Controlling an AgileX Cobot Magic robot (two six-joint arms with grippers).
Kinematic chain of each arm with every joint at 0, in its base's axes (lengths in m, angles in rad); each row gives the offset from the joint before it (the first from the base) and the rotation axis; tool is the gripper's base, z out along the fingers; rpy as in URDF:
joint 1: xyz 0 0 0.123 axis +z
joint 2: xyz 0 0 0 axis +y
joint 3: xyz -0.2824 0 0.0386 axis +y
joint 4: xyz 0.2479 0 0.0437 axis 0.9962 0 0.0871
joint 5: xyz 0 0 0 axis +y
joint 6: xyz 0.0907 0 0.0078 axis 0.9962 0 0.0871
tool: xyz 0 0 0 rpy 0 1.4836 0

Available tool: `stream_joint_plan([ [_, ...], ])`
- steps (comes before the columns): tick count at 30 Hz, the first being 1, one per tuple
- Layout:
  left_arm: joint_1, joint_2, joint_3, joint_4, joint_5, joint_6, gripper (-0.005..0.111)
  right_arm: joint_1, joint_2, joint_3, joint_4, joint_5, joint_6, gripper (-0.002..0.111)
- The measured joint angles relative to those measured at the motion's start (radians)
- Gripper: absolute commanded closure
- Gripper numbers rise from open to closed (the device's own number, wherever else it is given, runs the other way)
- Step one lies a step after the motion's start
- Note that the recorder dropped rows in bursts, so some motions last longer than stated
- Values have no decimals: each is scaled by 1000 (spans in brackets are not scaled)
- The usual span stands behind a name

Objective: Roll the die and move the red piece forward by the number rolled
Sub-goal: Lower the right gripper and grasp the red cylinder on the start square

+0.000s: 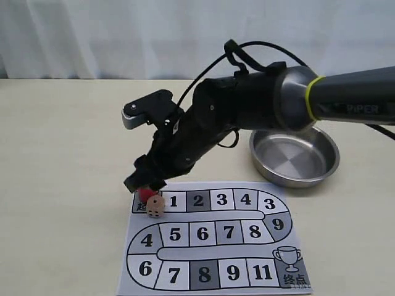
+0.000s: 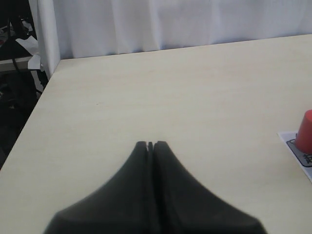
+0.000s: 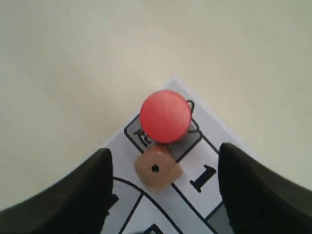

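Our right gripper (image 3: 163, 157) hangs released over the red piece (image 3: 165, 116); the die (image 3: 157, 169) lies just beside, so we fear a closing finger could knock it over.

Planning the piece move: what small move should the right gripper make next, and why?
Probably shift the open right gripper over the red cylinder piece, then lower around it. The light-tan wooden die shows one pip on top, and the right wrist view has the die, not the piece, between the fingers.
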Motion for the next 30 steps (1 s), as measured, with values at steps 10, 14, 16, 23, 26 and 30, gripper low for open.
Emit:
stream_joint_plan([
  [10, 0, 0, 0, 0, 0, 0, 107, 0, 84, -152, 0, 27, 26, 39],
  [14, 0, 0, 0, 0, 0, 0, 107, 0, 128, -162, 0, 3, 26, 39],
  [16, 0, 0, 0, 0, 0, 0, 107, 0, 146, -162, 0, -11, 26, 39],
  [23, 0, 0, 0, 0, 0, 0, 107, 0, 184, -164, 9, -17, 26, 39],
  [26, 0, 0, 0, 0, 0, 0, 107, 0, 192, -164, 13, -19, 26, 39],
  [30, 0, 0, 0, 0, 0, 0, 107, 0, 202, -164, 17, -21, 26, 39],
])
